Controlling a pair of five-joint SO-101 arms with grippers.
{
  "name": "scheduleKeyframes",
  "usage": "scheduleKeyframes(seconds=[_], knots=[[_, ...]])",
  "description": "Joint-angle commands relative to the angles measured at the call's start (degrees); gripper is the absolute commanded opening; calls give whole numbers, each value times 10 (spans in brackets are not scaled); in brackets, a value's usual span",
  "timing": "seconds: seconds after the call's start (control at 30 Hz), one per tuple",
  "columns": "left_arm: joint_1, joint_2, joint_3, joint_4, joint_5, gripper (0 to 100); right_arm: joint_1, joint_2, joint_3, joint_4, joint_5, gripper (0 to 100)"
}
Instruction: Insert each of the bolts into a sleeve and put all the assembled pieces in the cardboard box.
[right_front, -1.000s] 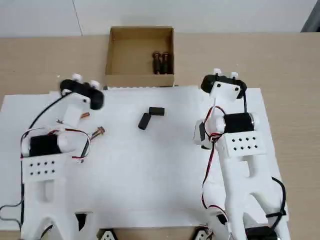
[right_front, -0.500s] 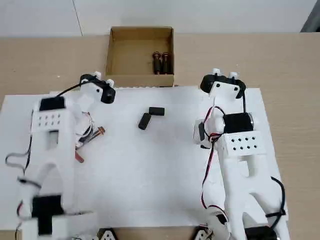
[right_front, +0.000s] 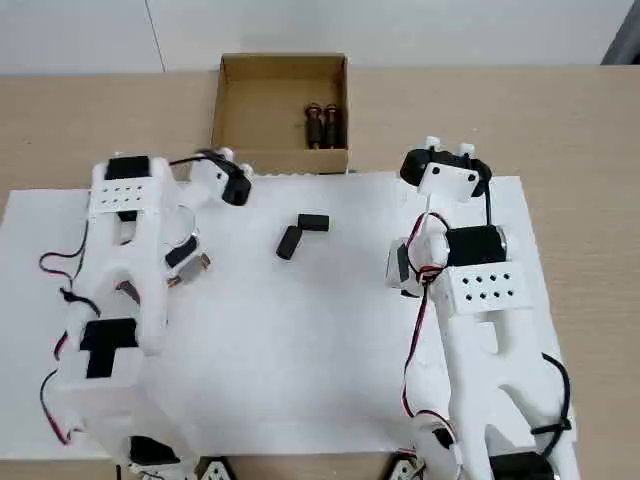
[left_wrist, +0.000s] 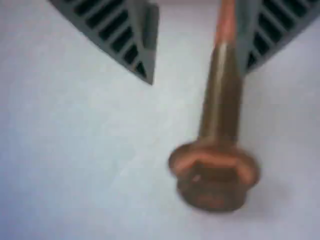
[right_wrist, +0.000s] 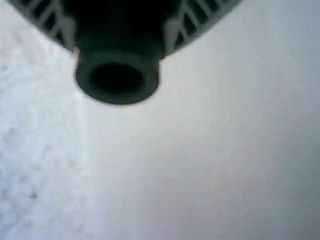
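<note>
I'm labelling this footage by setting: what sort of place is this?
Likely a robotics lab bench or hobby workspace: two white robot arms at a wooden table, a white mat, and a cardboard box holding assembled bolts.

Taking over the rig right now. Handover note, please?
Left claw: open, with a bolt between its fingers, not clamped.
Right claw: shut on a sleeve, bore facing outward.
Two loose sleeves lie on the white sheet.
Done: two assembled pieces are in the cardboard box.
Left: grip the bolt, insert it into the held sleeve and box it, then handle the loose sleeves.
</note>
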Motion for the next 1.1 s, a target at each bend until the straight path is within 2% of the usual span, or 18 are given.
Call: scheduleKeyframes(seconds=[0.0,0.17,0.53,0.7,0.93,1.07], knots=[[6,13,-26,0,-6,108,6,-18,-3,-12,-4,3],[0,39,-29,-36,-10,108,6,-18,-3,-12,-3,3],[1,47,-53,-37,-16,104,6,-18,-3,-13,-2,3],[-2,91,-56,-38,-17,103,6,-18,-3,-13,-2,3],[3,106,-57,-37,-17,4,6,-22,-3,-12,-2,3],[2,105,-73,-19,-16,6,6,-22,-5,-10,-2,3]])
